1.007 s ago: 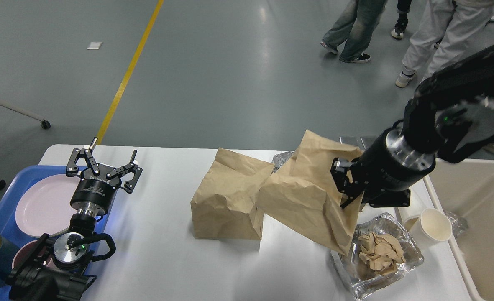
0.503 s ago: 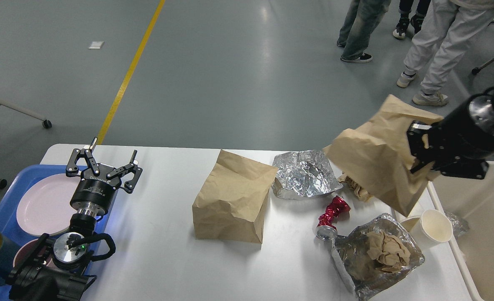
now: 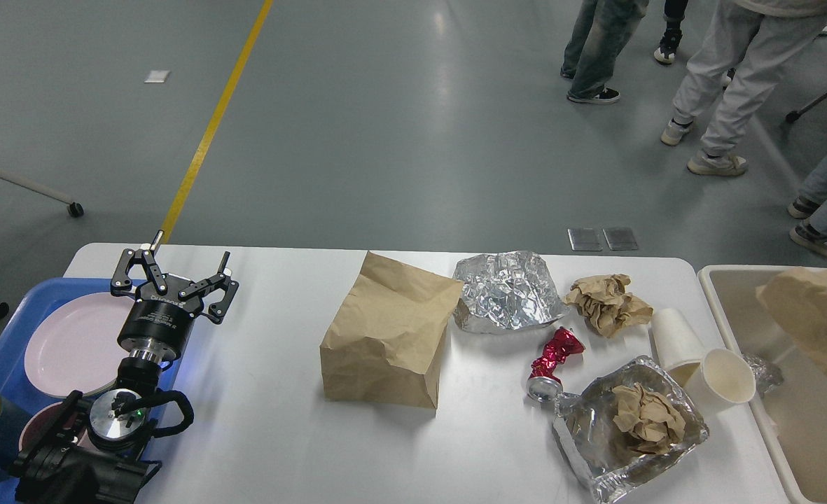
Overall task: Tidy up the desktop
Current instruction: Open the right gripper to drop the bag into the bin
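From the head view, the desktop (image 3: 273, 434) fills the lower frame with its long axis running left to right, its far edge and rounded far corners toward the grey floor, a blue tray (image 3: 7, 350) overlapping its left end and a beige bin (image 3: 791, 420) touching its right end. The left gripper (image 3: 175, 269) hovers over the tray's right edge with fingers spread apart and nothing between them; the right gripper is out of sight. Bare white surface lies between that gripper and the upright paper bag (image 3: 385, 332), while crumpled foil (image 3: 508, 290), a red can (image 3: 553, 364) and paper cups (image 3: 700, 357) crowd the right end.
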Controlling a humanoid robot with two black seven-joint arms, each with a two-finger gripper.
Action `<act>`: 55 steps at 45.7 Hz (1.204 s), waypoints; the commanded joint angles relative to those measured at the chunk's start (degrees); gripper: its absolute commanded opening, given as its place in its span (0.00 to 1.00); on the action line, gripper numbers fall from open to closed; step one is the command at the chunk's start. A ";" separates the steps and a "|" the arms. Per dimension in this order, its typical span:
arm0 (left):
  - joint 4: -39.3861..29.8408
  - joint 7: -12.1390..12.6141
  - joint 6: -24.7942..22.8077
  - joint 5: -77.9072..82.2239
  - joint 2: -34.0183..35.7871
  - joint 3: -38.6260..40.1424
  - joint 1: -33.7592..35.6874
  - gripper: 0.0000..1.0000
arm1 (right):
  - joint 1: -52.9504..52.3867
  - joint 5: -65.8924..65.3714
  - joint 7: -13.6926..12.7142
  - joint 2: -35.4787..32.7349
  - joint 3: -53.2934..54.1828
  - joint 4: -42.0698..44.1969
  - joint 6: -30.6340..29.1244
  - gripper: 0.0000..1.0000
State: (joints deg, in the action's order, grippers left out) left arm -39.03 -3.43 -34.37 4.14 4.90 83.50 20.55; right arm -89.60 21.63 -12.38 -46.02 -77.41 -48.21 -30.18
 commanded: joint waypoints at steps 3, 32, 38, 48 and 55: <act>0.00 0.00 0.01 0.00 0.02 0.00 0.01 0.97 | 20.67 -0.10 -0.01 0.23 14.81 10.23 7.49 0.00; 0.00 0.00 0.01 0.00 0.02 0.00 0.01 0.97 | 61.04 0.08 -0.54 26.78 30.39 46.01 29.39 0.00; 0.00 0.00 0.01 0.00 0.02 0.00 0.01 0.97 | 61.04 -0.01 -0.54 26.69 30.21 46.01 29.39 0.00; 0.00 0.00 0.01 0.00 0.02 0.00 0.01 0.97 | 60.78 -0.10 -0.01 26.51 29.77 46.01 31.41 1.00; 0.00 0.00 0.01 0.00 0.02 0.00 0.01 0.97 | 60.78 -0.10 -0.01 26.51 29.95 45.92 31.76 1.00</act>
State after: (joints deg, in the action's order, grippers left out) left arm -39.02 -3.43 -34.37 4.13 4.92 83.50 20.57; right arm -28.81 21.54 -12.40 -19.50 -47.54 -2.19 1.24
